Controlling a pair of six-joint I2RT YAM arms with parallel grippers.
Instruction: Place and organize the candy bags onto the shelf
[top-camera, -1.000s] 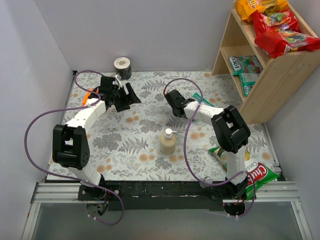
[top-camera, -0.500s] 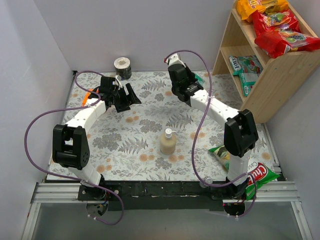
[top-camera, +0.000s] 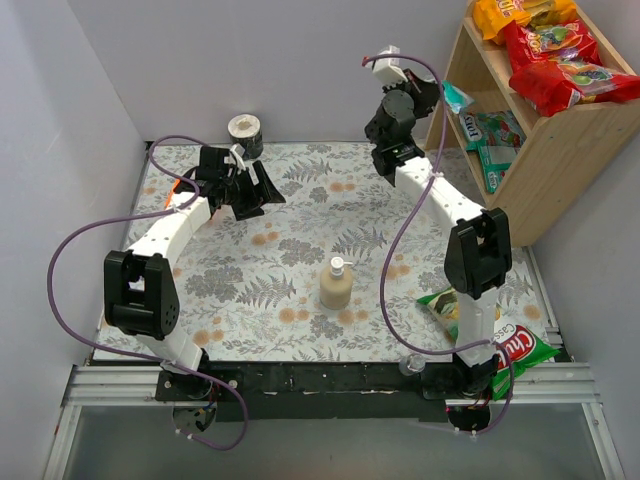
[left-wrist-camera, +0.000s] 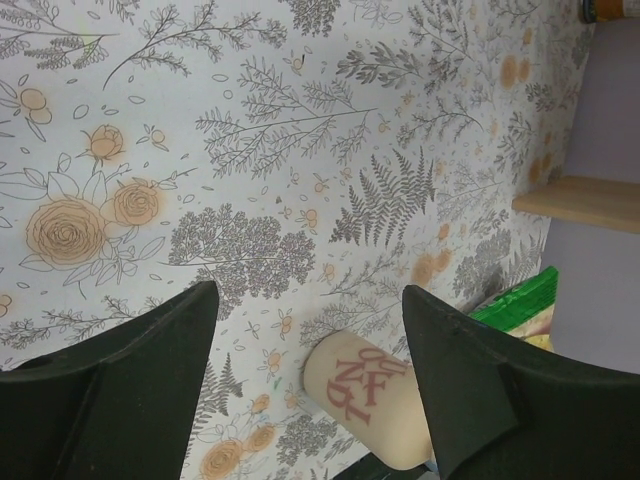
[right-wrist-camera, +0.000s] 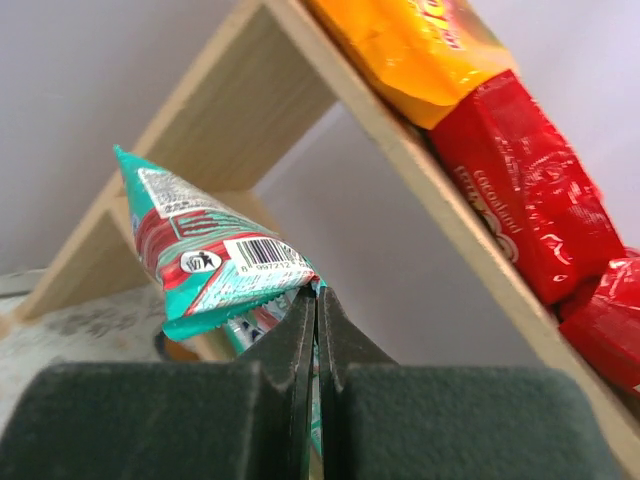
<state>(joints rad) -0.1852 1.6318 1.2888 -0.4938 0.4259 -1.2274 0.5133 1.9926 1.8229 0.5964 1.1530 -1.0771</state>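
My right gripper (top-camera: 436, 96) is raised beside the left end of the wooden shelf (top-camera: 535, 175) and is shut on a teal-and-white candy bag (top-camera: 455, 96). In the right wrist view the shut fingertips (right-wrist-camera: 317, 296) pinch that bag (right-wrist-camera: 205, 250) by its sealed edge, in front of the shelf's boards (right-wrist-camera: 290, 85). The top board carries an orange-yellow bag (top-camera: 520, 12) and two red bags (top-camera: 552, 45) (top-camera: 582, 82). Two teal bags (top-camera: 492, 128) (top-camera: 497, 157) lie on the lower board. My left gripper (top-camera: 256, 195) hangs open over the floral table at the far left, holding nothing.
A beige pump bottle (top-camera: 336, 285) stands mid-table, and it also shows between the left fingers (left-wrist-camera: 375, 400). A green chip bag lies near the right arm's base. A tape roll (top-camera: 244, 132) stands at the back wall, and a small orange packet (top-camera: 180, 188) lies by the left arm.
The right arm has swung up from the middle of the table to the shelf's left end, carrying the teal bag. The left arm has barely moved.
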